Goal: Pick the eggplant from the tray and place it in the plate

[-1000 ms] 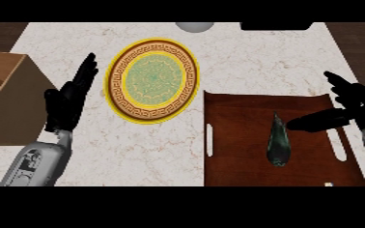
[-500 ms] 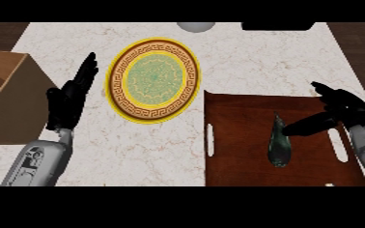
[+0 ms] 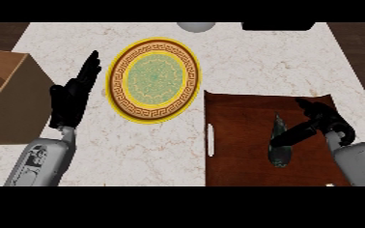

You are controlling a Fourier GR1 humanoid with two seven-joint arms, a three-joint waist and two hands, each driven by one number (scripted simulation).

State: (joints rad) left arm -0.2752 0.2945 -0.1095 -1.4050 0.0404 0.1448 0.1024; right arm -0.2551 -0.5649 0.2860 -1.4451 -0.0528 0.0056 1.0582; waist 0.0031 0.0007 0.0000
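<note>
Over the last second the right robot hand (image 3: pixel 315 120) has come in from the right edge and lowered onto the dark, slender eggplant (image 3: pixel 279 142), its fingers now reaching the vegetable but not visibly wrapped round it. The eggplant lies on the dark brown wooden tray (image 3: pixel 239 125); the round yellow-rimmed patterned plate (image 3: pixel 117 100) waits. The left robot hand (image 3: pixel 71 94) rests open above the marble surface (image 3: pixel 143 145).

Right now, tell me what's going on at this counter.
The robot's right hand is down over the brown tray, its fingers reaching the dark eggplant that lies there; whether it is gripped yet cannot be told. The yellow-rimmed plate on the marble counter holds nothing yet. The left hand rests open, left of the plate.
</note>
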